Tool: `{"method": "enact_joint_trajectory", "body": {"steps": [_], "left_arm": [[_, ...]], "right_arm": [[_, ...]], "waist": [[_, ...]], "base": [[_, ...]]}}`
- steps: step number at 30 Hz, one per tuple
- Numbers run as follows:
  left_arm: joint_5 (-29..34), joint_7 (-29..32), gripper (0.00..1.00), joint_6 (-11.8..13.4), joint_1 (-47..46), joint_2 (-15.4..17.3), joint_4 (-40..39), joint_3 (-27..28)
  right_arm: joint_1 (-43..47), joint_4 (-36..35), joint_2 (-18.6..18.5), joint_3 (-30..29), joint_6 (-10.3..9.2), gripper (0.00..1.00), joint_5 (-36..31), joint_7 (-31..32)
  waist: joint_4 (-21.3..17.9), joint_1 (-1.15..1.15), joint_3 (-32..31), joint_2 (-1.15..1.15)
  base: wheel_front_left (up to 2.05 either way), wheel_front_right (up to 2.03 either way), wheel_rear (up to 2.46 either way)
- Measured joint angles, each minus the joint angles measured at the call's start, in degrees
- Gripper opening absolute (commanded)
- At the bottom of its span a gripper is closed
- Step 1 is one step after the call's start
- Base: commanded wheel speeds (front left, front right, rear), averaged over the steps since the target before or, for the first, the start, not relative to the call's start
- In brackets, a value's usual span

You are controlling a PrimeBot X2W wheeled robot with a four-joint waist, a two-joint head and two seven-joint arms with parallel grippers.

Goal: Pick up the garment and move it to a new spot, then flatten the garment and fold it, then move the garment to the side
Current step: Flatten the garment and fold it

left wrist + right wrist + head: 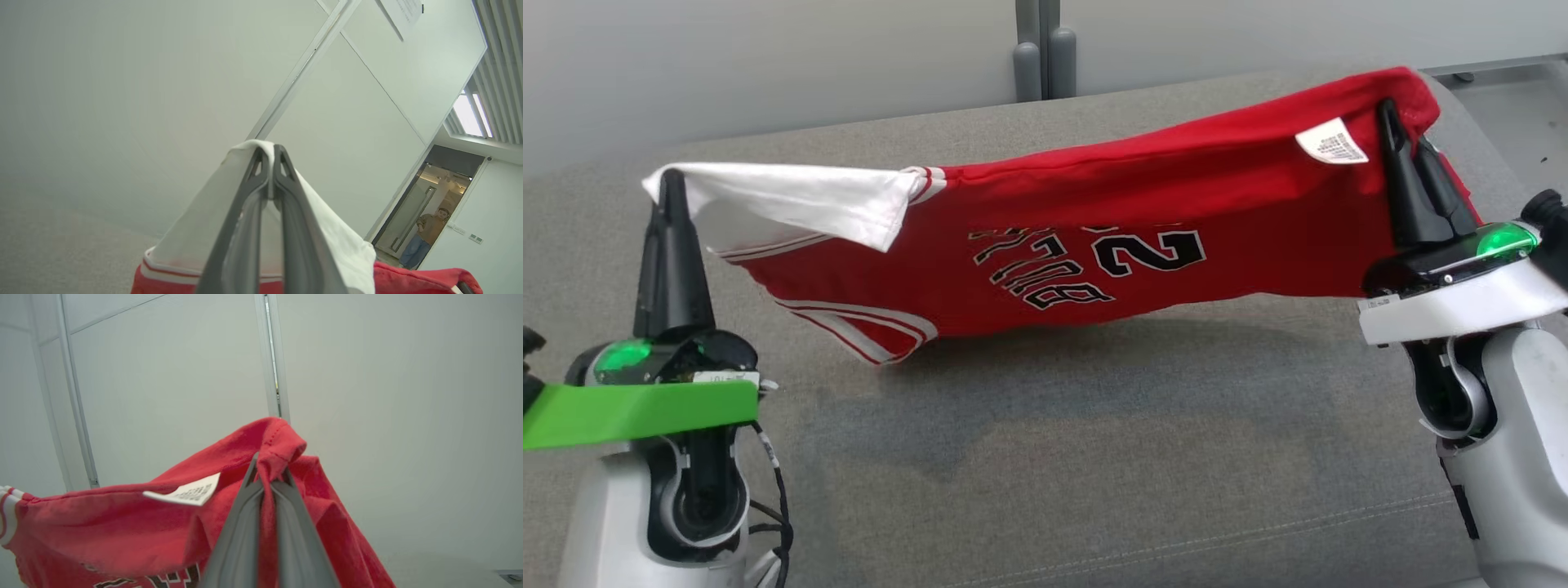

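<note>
The garment [1094,220] is a red jersey with white sleeves and black lettering, stretched in the air between my two grippers above the grey cushion [1045,457]. My left gripper [671,181] is shut on the white sleeve end at the left; in the left wrist view the left gripper [270,153] pinches white cloth of the garment [339,245]. My right gripper [1387,110] is shut on the red hem at the right, beside a white label [1331,143]. The right wrist view has the right gripper [269,469] clamping red fabric of the garment [122,522].
A pale wall with a grey post [1044,49] rises behind the cushion. The cushion's far right edge [1486,90] drops to a floor. Through a doorway in the left wrist view a person [427,241] stands far off.
</note>
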Motion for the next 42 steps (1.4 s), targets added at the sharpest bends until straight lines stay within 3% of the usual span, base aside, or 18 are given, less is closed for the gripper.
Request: {"method": "enact_joint_trajectory", "body": {"steps": [3,6,9,11,14,18,20,23,25,27,30,36,42], "left_arm": [[-0.5,0.1,0.0,0.0,0.1,0.6,-4.4,0.6],[-1.6,3.8,0.0,0.6,0.2,1.8,-5.7,-0.2],[-2.9,7.6,0.0,1.9,0.2,2.3,-2.2,-1.3],[-1.6,9.8,0.0,2.7,-0.9,4.1,2.1,-2.2],[-1.0,12.1,0.0,4.6,-7.2,5.0,8.5,-2.9],[1.3,12.3,0.0,7.6,-17.0,4.1,12.5,-2.3],[1.9,10.2,0.0,8.6,-24.4,3.3,12.7,0.1],[1.4,7.2,0.0,8.5,-33.9,3.0,9.6,2.9],[1.3,6.7,0.0,6.8,-35.7,3.1,7.9,2.3],[1.1,7.2,0.0,5.8,-33.6,3.0,7.9,0.8],[-0.3,8.8,0.0,5.3,-22.9,2.1,9.1,-1.0],[-3.1,9.0,0.0,7.2,2.4,-0.7,15.8,-3.0],[-4.0,4.9,0.0,6.0,6.6,-0.8,17.3,-3.6]], "right_arm": [[0.7,-3.4,0.0,0.1,0.0,0.0,2.0,-0.2],[5.8,0.4,-0.1,4.7,0.0,0.0,8.5,0.9],[5.9,5.3,0.6,9.6,0.0,0.0,13.1,5.4],[2.3,9.6,0.6,12.6,0.0,0.0,13.6,8.4],[-7.2,15.2,1.4,12.5,0.0,0.0,13.9,11.2],[-18.0,18.0,1.5,8.5,-0.01,0.0,11.3,11.6],[-25.1,17.8,1.6,5.5,-0.49,0.0,9.2,8.7],[-32.7,16.6,2.2,3.1,-1.07,0.0,8.2,3.7],[-33.3,17.7,2.6,3.2,-0.75,0.0,8.3,2.3],[-30.0,21.1,2.8,5.2,-0.53,0.0,9.0,2.9],[-20.1,27.2,4.4,8.9,-0.51,0.0,10.3,4.8],[-7.0,35.7,4.3,16.4,0.0,0.0,10.7,8.4],[-7.7,35.8,3.2,17.6,0.0,0.0,11.5,5.2]], "waist": [[-0.2,0.0,-1.0,0.0],[-0.4,0.0,-1.9,0.0],[-0.5,0.0,-2.0,0.0],[-0.8,0.0,-2.0,0.0],[-1.0,0.0,-2.4,0.0],[-0.6,0.0,-2.7,0.0],[-0.2,0.0,-2.8,0.0],[0.3,0.0,-2.8,0.0],[0.5,0.0,-2.6,0.0],[0.6,0.0,-2.3,0.0],[0.6,0.0,-1.4,0.0],[0.8,0.0,1.5,0.0],[1.9,0.0,5.0,0.0]], "base": [[0.0,0.0,0.0],[0.0,0.0,0.0],[0.0,0.0,0.0],[0.0,0.0,0.0],[0.0,0.0,0.0],[0.0,0.0,0.0],[0.0,0.0,0.0],[0.0,0.0,0.0],[0.0,0.0,0.0],[0.0,0.0,0.0],[0.0,0.0,0.0],[0.0,0.0,0.0],[0.0,0.0,0.0]]}}
